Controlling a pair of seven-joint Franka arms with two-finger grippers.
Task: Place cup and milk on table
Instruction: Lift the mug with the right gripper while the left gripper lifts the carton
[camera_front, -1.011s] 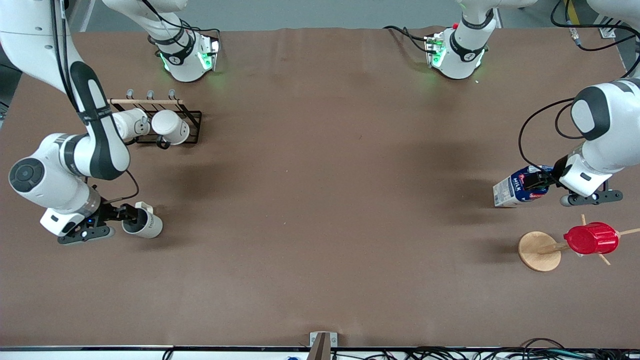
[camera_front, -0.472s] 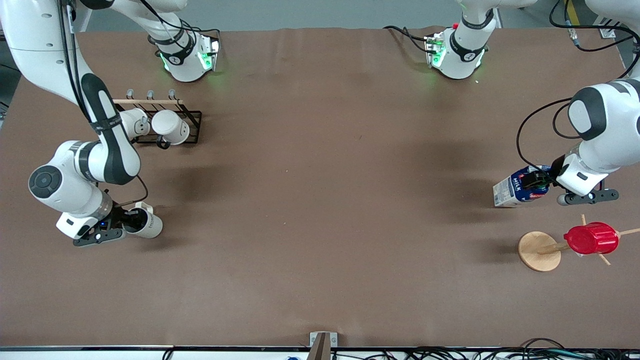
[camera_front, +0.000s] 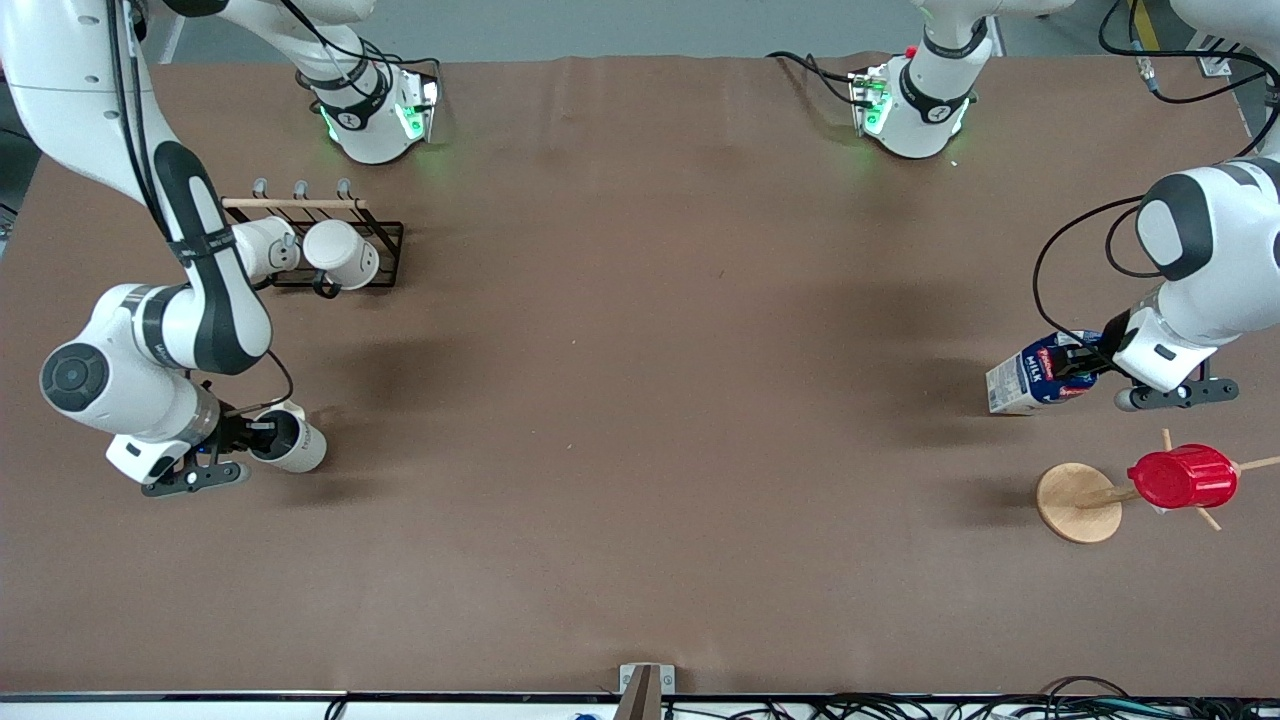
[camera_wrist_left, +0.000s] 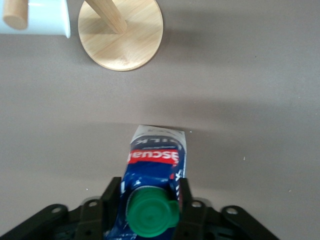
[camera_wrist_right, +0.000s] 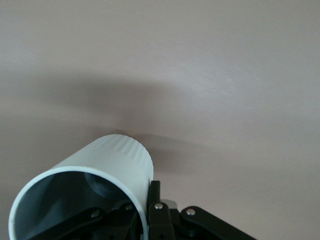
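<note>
The cup, off-white with a dark inside, stands upright in my right gripper, on the table near the right arm's end. The gripper is shut on the cup's rim, one finger inside and one outside. In the right wrist view the cup fills the space by the right gripper. My left gripper is closing on the milk, which stands upright on the table at the left arm's end. In the left wrist view the left gripper is closing on the milk beside its green cap.
A black wire rack with two white mugs stands toward the robots from the cup. A wooden mug tree with a round base holds a red ribbed cup, nearer the camera than the milk. The base also shows in the left wrist view.
My right arm has shifted a little toward the table's middle and turned the cup, its handle now less visible. The left gripper and milk have barely moved.
</note>
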